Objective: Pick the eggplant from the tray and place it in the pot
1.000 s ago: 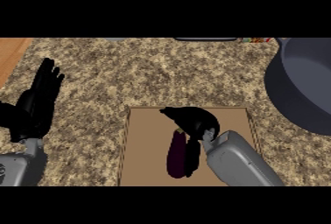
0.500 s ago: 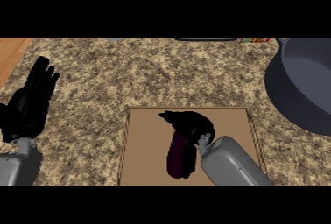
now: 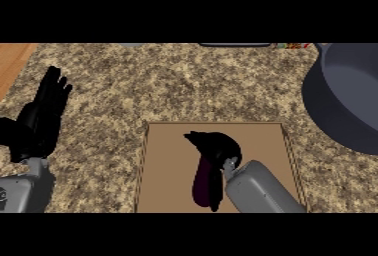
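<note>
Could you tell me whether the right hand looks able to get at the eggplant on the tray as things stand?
Probably yes: the right hand is already over the upper end of the eggplant on the tray, fingers curved down, and nothing lies between them.

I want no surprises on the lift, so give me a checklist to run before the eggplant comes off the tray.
1. Right hand over the eggplant's upper end: ok.
2. Fingers closed round the eggplant: cannot tell, the hand hides the contact.
3. Eggplant lying inside the tray, none of it over the rim: ok.
4. Pot open and in view at the right: ok.
5. Counter between tray and pot free of things: ok.
6. Left hand resting open at the left, away from the tray: ok.
</note>
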You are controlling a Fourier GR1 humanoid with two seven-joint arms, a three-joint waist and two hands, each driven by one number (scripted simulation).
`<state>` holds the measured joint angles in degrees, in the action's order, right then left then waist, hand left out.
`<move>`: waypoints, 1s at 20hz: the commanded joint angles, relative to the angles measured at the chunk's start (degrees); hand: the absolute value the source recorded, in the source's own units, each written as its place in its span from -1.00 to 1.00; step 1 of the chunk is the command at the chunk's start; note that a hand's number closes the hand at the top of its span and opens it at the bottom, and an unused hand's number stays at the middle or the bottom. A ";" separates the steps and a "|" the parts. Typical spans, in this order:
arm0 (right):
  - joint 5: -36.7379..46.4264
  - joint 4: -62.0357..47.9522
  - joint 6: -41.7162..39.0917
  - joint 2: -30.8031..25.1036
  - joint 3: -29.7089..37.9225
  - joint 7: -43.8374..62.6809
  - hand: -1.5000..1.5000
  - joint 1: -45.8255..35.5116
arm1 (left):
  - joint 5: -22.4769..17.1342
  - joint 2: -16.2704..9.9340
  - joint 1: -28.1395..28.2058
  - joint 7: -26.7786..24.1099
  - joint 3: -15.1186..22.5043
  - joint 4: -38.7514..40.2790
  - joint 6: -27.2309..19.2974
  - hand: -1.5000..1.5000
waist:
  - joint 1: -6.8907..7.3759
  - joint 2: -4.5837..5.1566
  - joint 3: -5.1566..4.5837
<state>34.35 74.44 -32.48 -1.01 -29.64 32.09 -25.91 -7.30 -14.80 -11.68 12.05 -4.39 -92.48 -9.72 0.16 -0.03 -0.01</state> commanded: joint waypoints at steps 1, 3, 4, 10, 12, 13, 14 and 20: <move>2.02 -4.61 -0.99 -3.97 -0.30 -10.81 1.00 -2.40 | 1.44 1.44 -1.47 2.53 1.63 -1.73 -1.29 0.00 | 0.20 0.10 0.04; 4.65 -1.90 -0.55 -0.98 -4.88 -9.10 1.00 -0.37 | 0.41 1.91 1.00 -1.54 0.58 0.81 0.60 0.00 | 0.12 0.05 0.01; 4.94 -6.72 0.14 -2.11 -1.50 -13.70 1.00 -3.31 | 1.26 1.31 -1.10 0.32 -0.11 0.53 -0.38 0.00 | 0.19 0.10 0.02; 7.01 -4.41 -0.33 -0.29 -0.72 -13.73 1.00 -0.80 | 1.33 1.64 1.69 -4.15 -1.15 2.38 2.21 0.00 | 0.03 0.05 0.00; 8.64 -3.52 0.21 -1.33 -2.61 -15.13 1.00 1.98 | 1.48 2.35 0.13 3.16 0.24 -3.42 0.07 0.00 | -0.02 -0.02 0.02; 9.91 -5.79 3.10 -0.55 -2.78 -16.44 1.00 2.02 | -0.23 0.82 -0.84 -2.21 -2.89 3.49 2.92 0.00 | -0.10 0.09 0.00; 7.85 6.16 -1.72 -8.79 -4.22 -19.99 1.00 7.63 | 1.80 0.69 1.16 3.43 -1.16 -3.98 -0.02 0.00 | -0.48 -0.23 0.03; 8.31 26.55 5.36 -29.92 -8.51 -40.97 1.00 21.82 | 1.08 0.57 5.01 0.94 -2.97 -3.43 0.04 0.00 | -4.63 -1.67 0.12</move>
<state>42.68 91.09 -29.63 -20.05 -36.82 0.95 -11.61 -5.92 -14.06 -9.05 13.57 -6.37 -95.06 -9.57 -2.70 -1.28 0.03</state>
